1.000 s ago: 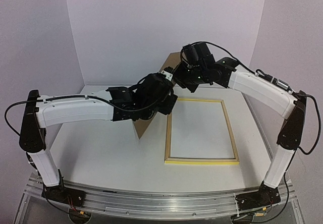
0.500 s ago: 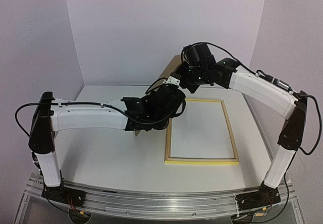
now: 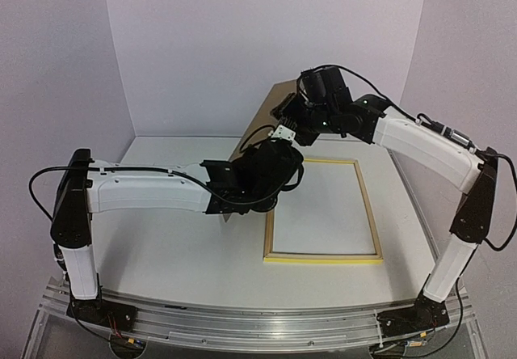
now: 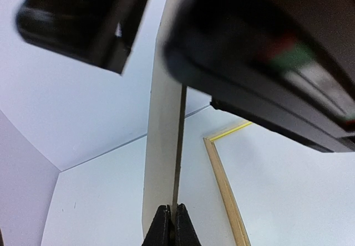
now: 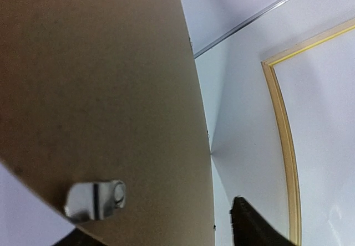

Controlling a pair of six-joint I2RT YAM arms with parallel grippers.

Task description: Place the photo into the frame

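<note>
standing by the rig, i see both arms meeting over the far middle of the table point(image 3: 161, 238). a brown backing board point(image 3: 260, 115) is held up on edge between them, tilted, just left of the frame point(image 3: 323, 256).

the left gripper point(image 4: 170, 223) has its fingers pressed together on the board's thin lower edge, pinching it. the right gripper point(image 3: 289, 124) is up by the board's far top corner. its wrist view is mostly the board's brown face with a small metal clip point(image 5: 94, 200) on it, and one dark finger point(image 5: 249, 226) shows beside the board's edge. i cannot tell whether that gripper grips the board or only stands next to it.

the frame lies flat on the right half of the table, pale wood with a yellow near edge, and its opening shows only white. i can't find the photo: no printed face shows in any view, and it may be on the board's hidden side.

to my eye the backing is being dealt with and the photo is not yet in. next the board wants lowering slowly to the left, well clear of the frame, then the print squared to the opening.
</note>
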